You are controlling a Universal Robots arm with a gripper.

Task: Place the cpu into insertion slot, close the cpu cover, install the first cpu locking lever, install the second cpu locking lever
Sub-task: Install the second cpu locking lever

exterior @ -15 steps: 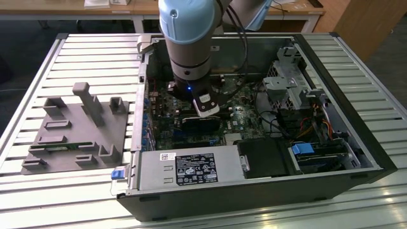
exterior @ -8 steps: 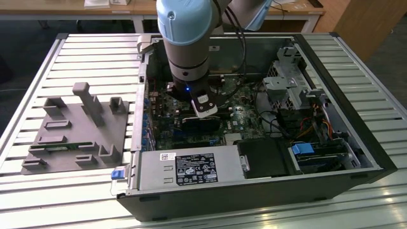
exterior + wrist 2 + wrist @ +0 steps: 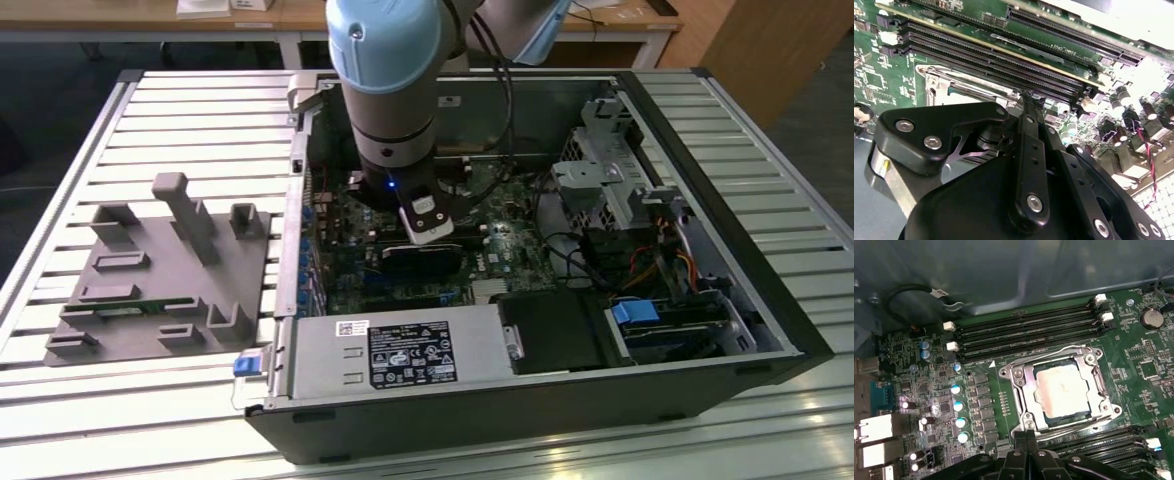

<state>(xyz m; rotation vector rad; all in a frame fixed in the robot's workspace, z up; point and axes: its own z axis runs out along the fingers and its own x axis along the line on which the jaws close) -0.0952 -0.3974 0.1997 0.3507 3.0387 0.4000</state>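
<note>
Fingers (image 3: 1026, 437) beside cpu cover (image 3: 1059, 387) (cpu (image 3: 1061, 390) seated)

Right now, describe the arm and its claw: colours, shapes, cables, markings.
In the exterior view, the arm is a thick cylinder with a pale blue cap above a light grey segment, a small blue light low on it, and a white block beneath. A black cable hangs beside it. In both wrist views, the claw is matte black, built of flat linkage bars fastened with silver screws.

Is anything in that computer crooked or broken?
Nothing stands out. In the first wrist view the cpu lies flat and square in the insertion slot, with the cpu cover down around it. The gripper hangs just beside the slot. No bent or loose part shows.
</note>
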